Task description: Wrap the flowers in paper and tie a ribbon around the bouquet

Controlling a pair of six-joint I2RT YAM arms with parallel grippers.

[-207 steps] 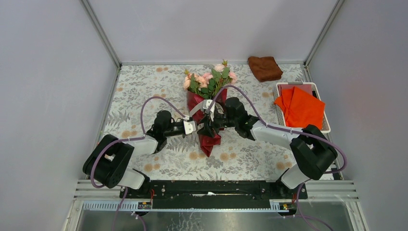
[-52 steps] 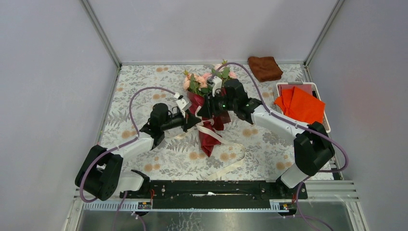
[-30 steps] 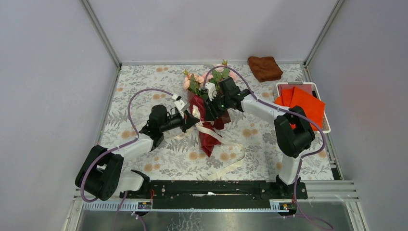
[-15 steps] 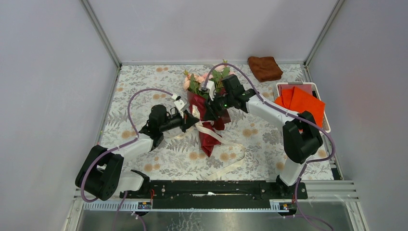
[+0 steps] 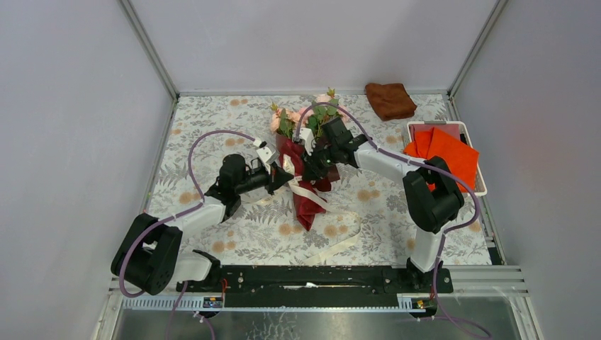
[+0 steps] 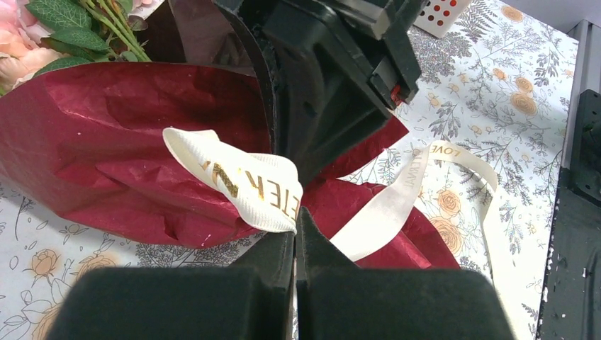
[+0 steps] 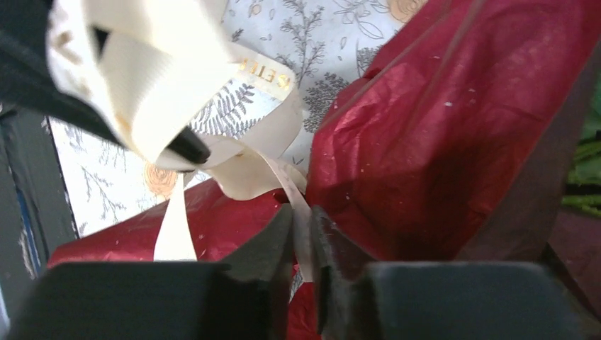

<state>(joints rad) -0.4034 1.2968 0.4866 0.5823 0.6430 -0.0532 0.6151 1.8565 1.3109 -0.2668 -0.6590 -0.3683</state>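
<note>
Overhead, first: bouquet (image 5: 289, 147) lying near the middle of the flower-patterned table (image 5: 205, 110), heads toward the far wall. Flowers (image 5: 303, 117), pink with green leaves, at the far end. Paper (image 5: 306, 208), dark red, wrapped round the stems and tapering to a point toward the arms. Ribbon (image 5: 315, 198), cream, crossing the wrap about midway and trailing in a loose curve over the table to the near right. Left claw (image 5: 285, 173) at the wrap's left edge, right claw (image 5: 312, 167) reaching over the wrap from the right, the two tips near each other; their grip cannot be read from this view. Brown cloth (image 5: 390, 100) in the far right corner. White basket (image 5: 434, 123) at the right edge, holding orange sheets (image 5: 443, 157). Next, left wrist: left claw (image 6: 295, 237) closed, fingertips pressed together on a fold of ribbon (image 6: 244, 184) with gold lettering, the fold held above the paper (image 6: 106, 134). Black body of the right claw just behind; a second length of ribbon running off over the table to the right; leaves and a pink bloom in the upper left corner. Lastly, right wrist: right claw (image 7: 302, 227) closed on a thin strand of ribbon (image 7: 152, 92) passing between its fingertips, at the edge of the paper (image 7: 439, 120). Left claw's black tip (image 7: 190, 149) at upper left, holding a loop of the ribbon above the table.
</note>
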